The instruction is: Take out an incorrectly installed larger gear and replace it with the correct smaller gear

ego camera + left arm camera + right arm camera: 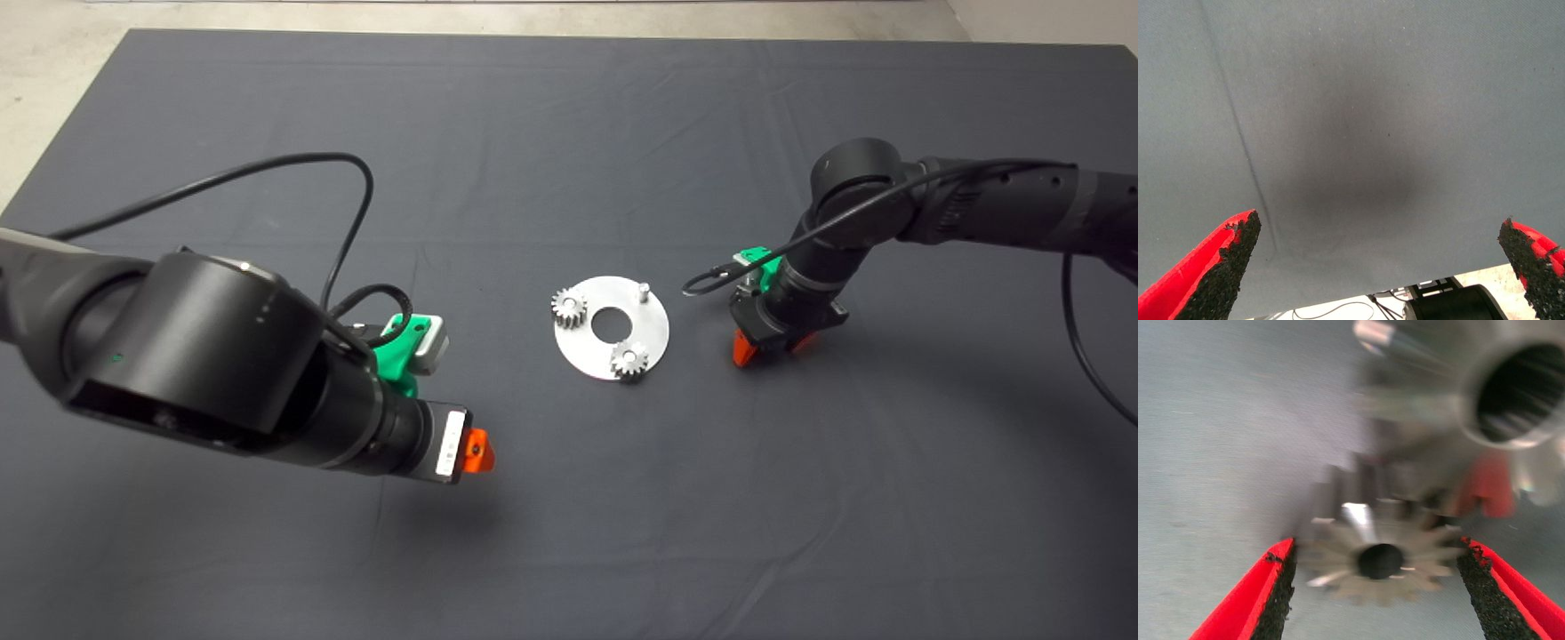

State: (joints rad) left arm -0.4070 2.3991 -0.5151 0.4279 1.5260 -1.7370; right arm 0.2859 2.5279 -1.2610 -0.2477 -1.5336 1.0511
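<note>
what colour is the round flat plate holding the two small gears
Silver bare metal: round flat plate, clearest in the head view.

The small gear (1379, 561), blurred, fine-toothed with a dark hole, lies just beside the big gear (1471, 420), coarse-toothed, round bore facing up.

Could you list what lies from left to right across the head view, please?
Left tool → small bright steel gear → round silver plate → right tool.
</note>
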